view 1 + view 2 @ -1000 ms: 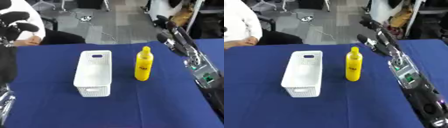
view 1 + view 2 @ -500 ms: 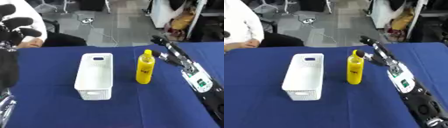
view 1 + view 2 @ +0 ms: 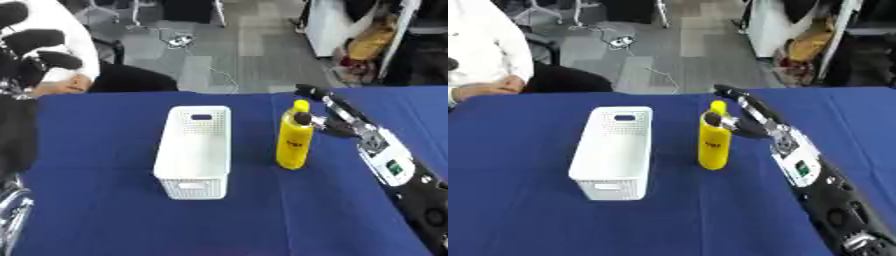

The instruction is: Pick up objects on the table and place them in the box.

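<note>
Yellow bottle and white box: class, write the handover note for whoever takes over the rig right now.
Right robot hand: open, at the upper part of the yellow bottle, not yet closed round it.
Left robot hand: raised at the far left, fingers spread, holding nothing.
Bottle stands upright on the blue table, right of the white box.
Done: nothing shows in the box.
Left: grasp the bottle, place it in the box.
</note>
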Robot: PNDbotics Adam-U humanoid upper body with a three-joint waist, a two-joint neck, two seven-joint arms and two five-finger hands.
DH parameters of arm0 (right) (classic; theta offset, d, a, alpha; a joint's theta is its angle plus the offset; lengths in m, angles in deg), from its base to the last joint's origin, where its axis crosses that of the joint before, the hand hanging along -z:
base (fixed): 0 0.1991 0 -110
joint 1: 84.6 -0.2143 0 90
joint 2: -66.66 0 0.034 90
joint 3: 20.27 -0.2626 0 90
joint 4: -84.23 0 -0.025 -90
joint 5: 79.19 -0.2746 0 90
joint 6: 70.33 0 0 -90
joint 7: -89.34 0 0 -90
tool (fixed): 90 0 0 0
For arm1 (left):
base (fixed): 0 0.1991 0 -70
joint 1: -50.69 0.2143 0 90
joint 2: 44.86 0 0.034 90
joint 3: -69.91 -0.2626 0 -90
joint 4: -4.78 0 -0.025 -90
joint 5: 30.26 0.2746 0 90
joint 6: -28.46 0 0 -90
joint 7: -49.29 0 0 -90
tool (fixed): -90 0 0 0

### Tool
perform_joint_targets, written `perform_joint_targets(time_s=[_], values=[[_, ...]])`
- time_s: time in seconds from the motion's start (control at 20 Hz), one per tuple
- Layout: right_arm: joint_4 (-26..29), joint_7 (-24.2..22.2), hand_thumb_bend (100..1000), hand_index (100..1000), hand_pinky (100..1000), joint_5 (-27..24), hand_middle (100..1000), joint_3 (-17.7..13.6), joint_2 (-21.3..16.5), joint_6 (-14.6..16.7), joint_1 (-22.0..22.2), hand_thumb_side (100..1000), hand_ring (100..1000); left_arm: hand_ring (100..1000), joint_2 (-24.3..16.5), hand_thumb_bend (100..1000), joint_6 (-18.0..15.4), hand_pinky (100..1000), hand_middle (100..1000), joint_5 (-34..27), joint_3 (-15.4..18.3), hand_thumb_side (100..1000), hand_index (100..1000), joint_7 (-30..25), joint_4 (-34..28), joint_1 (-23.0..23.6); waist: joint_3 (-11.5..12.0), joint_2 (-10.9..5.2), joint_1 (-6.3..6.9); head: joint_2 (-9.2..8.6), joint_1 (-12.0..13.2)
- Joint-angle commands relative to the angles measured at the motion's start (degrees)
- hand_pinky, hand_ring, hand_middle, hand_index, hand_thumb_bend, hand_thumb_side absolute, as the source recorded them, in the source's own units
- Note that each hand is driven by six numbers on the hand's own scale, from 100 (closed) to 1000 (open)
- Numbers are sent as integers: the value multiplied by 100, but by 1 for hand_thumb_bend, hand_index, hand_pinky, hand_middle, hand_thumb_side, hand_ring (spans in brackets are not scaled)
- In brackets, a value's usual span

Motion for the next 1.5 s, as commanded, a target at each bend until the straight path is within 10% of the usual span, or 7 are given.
perform_joint_targets(time_s=[0.05, 1.5], values=[[-4, -93, 959, 1000, 974, 35, 885, -65, -55, 81, -120, 982, 943, 749, -52, 260, 8, 681, 849, -51, 41, 915, 861, -10, -81, -104, 16, -57, 2, -83, 36], [-1120, -472, 917, 1000, 920, -282, 884, -382, 138, -384, -556, 821, 917, 750, 50, 262, 23, 683, 849, -151, 24, 913, 861, -61, -81, -284, 141, 53, 11, -300, -73]])
